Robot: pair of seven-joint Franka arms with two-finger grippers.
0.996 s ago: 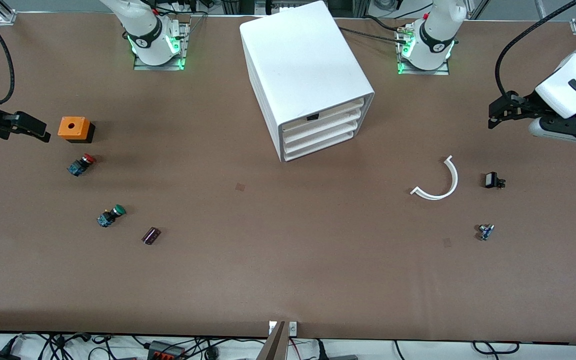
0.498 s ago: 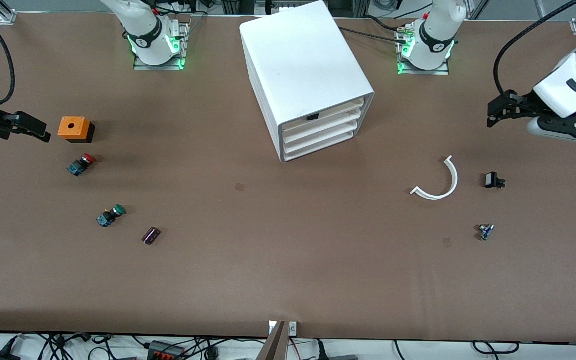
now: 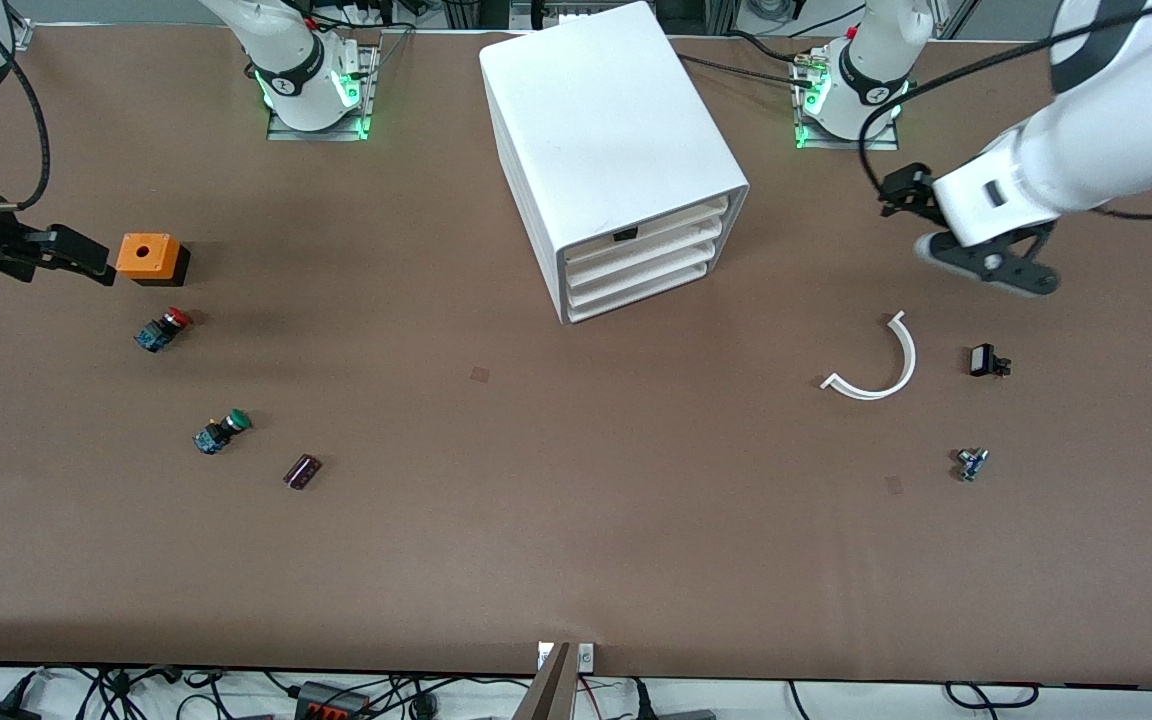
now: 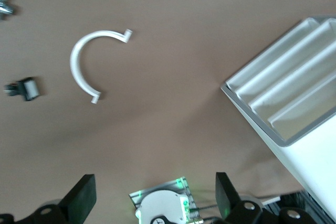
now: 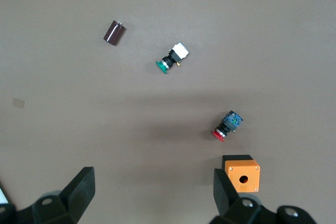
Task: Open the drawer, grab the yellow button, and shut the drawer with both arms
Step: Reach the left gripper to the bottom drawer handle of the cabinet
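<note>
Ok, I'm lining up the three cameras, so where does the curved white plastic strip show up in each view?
Front view: the curved white strip lies on the table toward the left arm's end, nearer the camera than the left tool.
Left wrist view: the same strip shows as a C-shaped arc.
Right wrist view: not in it.
Shared landmark: the small black part beside the strip, also in the left wrist view.
</note>
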